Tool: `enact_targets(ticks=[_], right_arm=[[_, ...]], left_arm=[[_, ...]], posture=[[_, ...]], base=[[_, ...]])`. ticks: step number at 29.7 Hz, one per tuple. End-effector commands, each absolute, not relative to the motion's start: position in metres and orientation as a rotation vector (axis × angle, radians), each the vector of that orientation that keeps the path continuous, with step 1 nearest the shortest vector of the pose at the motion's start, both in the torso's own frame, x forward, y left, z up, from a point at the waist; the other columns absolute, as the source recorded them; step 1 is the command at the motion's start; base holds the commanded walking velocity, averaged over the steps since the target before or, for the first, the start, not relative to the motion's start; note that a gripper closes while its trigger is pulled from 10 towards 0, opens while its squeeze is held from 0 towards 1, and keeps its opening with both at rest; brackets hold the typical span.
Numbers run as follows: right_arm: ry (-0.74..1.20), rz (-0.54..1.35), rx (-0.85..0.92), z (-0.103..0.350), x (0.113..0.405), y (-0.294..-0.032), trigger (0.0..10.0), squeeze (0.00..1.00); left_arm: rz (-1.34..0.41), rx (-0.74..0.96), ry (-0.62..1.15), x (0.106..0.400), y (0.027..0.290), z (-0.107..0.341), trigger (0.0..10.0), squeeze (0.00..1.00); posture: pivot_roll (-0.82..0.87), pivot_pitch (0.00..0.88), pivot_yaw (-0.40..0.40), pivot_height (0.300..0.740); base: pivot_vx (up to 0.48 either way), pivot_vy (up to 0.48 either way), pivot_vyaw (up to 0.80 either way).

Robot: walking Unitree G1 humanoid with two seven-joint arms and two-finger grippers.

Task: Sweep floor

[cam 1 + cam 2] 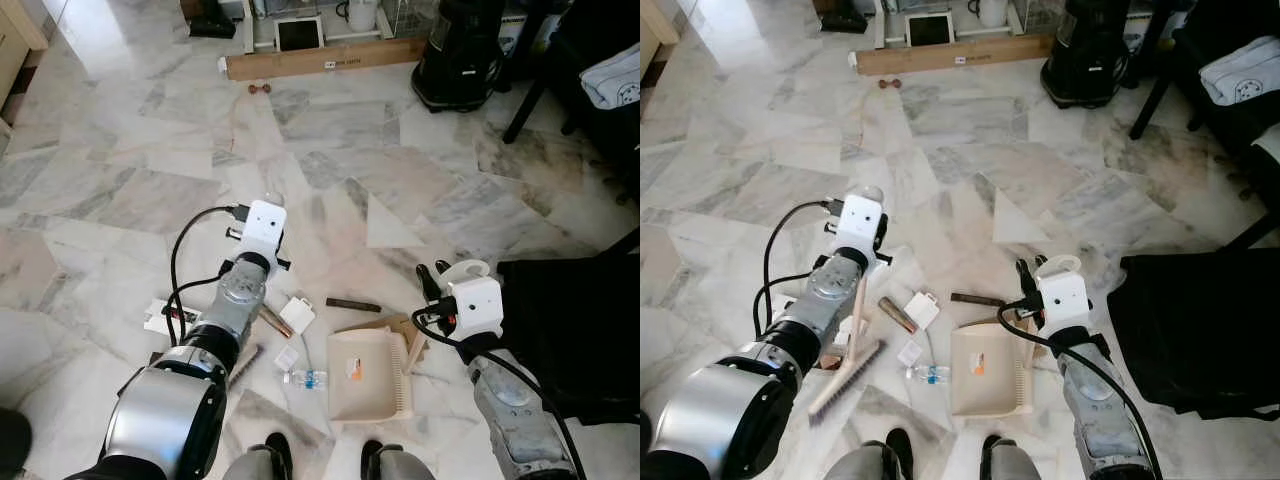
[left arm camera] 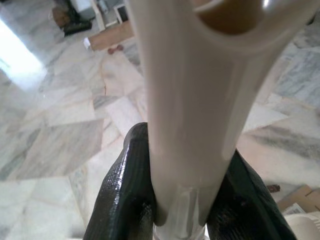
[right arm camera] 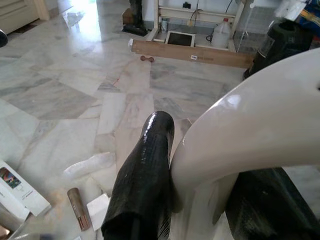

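I have the left gripper (image 2: 185,200) clamped on the cream brush handle (image 2: 200,100); the brush head (image 1: 845,378) rests on the marble floor (image 1: 120,180) beside my left arm. The right gripper (image 3: 200,200) is closed on the dustpan's looped handle (image 3: 260,120); the dustpan (image 1: 367,375) lies flat between both arms — litter lies just left of it: a brown tube (image 1: 898,314), white cards (image 1: 297,314), a small bottle (image 1: 305,379).

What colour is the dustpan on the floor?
The dustpan is cream or beige, best seen in the right eye view.
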State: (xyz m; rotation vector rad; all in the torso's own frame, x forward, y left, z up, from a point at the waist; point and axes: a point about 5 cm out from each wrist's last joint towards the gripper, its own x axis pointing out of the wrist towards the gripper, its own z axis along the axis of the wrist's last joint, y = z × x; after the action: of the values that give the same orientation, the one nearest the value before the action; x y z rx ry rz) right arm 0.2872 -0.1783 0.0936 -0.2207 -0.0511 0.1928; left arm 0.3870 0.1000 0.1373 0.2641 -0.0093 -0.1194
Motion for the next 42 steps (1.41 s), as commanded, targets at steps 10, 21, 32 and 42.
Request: enact_targets(ticks=[10, 21, 32, 42], right_arm=[[0.055, 0.177, -0.243, 0.078, 0.269, -0.189, 10.0, 0.0], [0.065, 0.171, -0.238, 0.079, 0.265, -0.187, 10.0, 0.0], [0.067, 0.174, -0.228, 0.078, 0.266, -0.182, 10.0, 0.0], [0.068, 0.173, -0.231, 0.079, 0.265, -0.184, 10.0, 0.0]], left_arm=[[-0.083, 0.256, 0.069, 0.385, 0.095, 0.126, 9.3, 0.0], [0.008, 0.386, 0.003, 0.388, 0.096, 0.136, 9.5, 0.0], [0.077, 0.055, 0.105, 0.377, 0.121, 0.11, 9.7, 0.0], [-0.021, -0.199, 0.151, 0.377, 0.103, 0.108, 9.7, 0.0]], posture=[[-0.28, 0.263, 0.065, 0.74], [-0.27, 0.258, 0.073, 0.74], [-0.26, 0.255, 0.078, 0.74], [-0.28, 0.257, 0.073, 0.74]], base=[[0.0, 0.0, 0.0], [0.0, 0.0, 0.0], [0.0, 0.0, 0.0], [0.0, 0.0, 0.0]])
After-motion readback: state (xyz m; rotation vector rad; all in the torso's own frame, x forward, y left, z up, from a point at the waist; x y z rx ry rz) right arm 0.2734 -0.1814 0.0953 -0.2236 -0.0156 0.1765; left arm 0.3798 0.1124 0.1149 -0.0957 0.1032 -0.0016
